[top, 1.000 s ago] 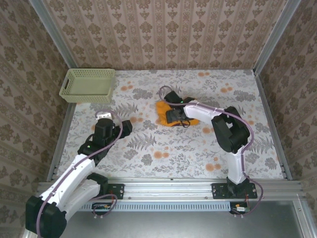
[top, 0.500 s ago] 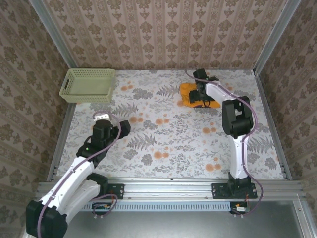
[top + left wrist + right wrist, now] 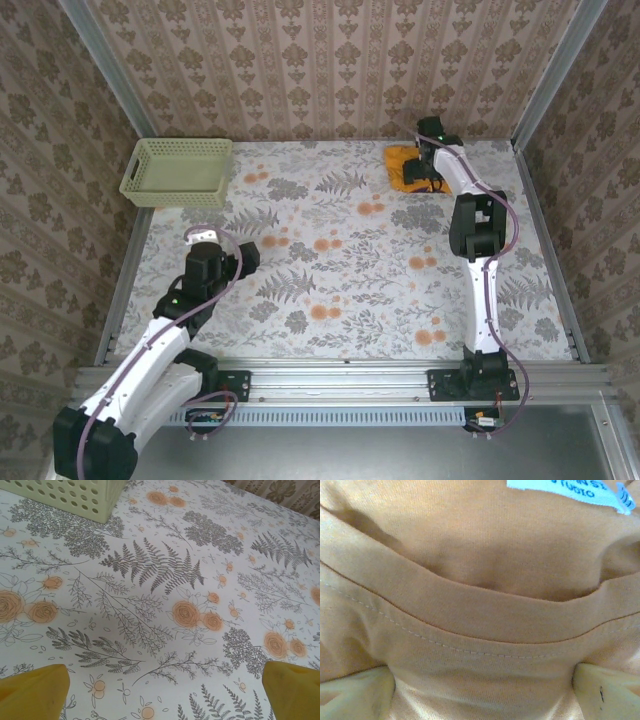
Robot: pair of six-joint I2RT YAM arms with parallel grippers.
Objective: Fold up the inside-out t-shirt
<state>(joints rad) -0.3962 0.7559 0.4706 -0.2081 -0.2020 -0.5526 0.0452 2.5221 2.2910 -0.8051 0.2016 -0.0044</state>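
from above, the t-shirt lies as a small crumpled heap in the far right corner of the table, close to the back wall. the right gripper is down on it at the end of a nearly outstretched arm. the left gripper hovers well apart on the left side, nearer the basket. the worry here is room: a heap parked against the wall leaves little open table to spread into. an arm so extended probably has poor leverage, so a pull could drag the whole bundle, and the left arm may not reach that corner to help. in the left wrist view the left claw's yellow pads stand spread wide over bare flowered table, holding nothing. in the right wrist view the right claw's pale pads are also spread wide, with orange cloth bulging up between them. the stitched collar band runs across and a white label sits above it. closing now would likely pinch the band together with layers beneath, so a lift would raise a knot rather than one clean edge. with the jaws apart, the cloth could equally slip free if the arm moves.
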